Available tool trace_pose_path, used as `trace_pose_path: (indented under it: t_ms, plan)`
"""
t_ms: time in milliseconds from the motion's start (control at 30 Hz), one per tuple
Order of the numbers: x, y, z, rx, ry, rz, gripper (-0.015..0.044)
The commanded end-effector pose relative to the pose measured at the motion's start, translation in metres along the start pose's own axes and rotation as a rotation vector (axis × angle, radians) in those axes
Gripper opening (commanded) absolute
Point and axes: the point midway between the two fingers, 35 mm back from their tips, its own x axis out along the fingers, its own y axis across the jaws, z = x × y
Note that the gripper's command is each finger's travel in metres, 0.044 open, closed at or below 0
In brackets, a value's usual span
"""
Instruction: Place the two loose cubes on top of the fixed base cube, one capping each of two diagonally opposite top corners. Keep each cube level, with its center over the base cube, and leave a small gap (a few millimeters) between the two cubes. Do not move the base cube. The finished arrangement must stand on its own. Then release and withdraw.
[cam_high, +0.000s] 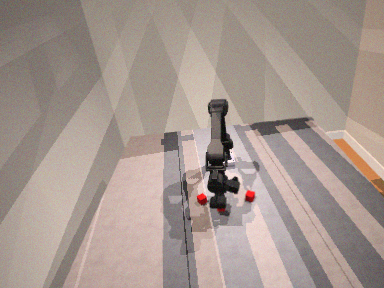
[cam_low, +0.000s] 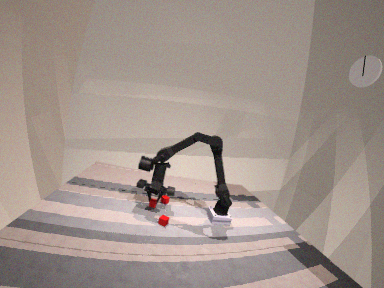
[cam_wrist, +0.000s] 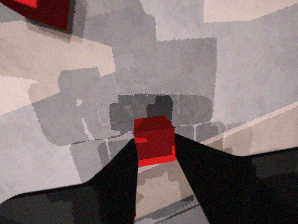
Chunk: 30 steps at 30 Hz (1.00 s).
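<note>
Three red cubes sit on the striped floor, and I cannot tell which one is the fixed base. My gripper (cam_high: 220, 206) (cam_low: 153, 201) (cam_wrist: 153, 139) is low at the floor and shut on one red cube (cam_wrist: 153, 131) (cam_low: 153, 204), which peeks out under the fingers in the top view (cam_high: 221, 210). The held cube is at or just above the floor. A second cube (cam_high: 201, 199) (cam_low: 165, 199) lies close beside the gripper. A third cube (cam_high: 250, 196) (cam_low: 163, 220) lies a little further off. One of them shows cut off at the top left of the wrist view (cam_wrist: 45, 10).
The arm's base (cam_low: 220, 215) stands on a white plate behind the cubes. An orange strip (cam_high: 357, 160) and a low white skirting run along the right wall. Walls close in at the back and sides.
</note>
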Motion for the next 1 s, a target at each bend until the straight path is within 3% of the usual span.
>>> trace_pose_path:
  t_ms: [0,967]
  plan:
    - [-0.007,-0.002,0.001,0.006,-0.004,-0.004,0.0105]
    - [-0.049,-0.003,0.001,-0.007,0.001,0.015,0.0105]
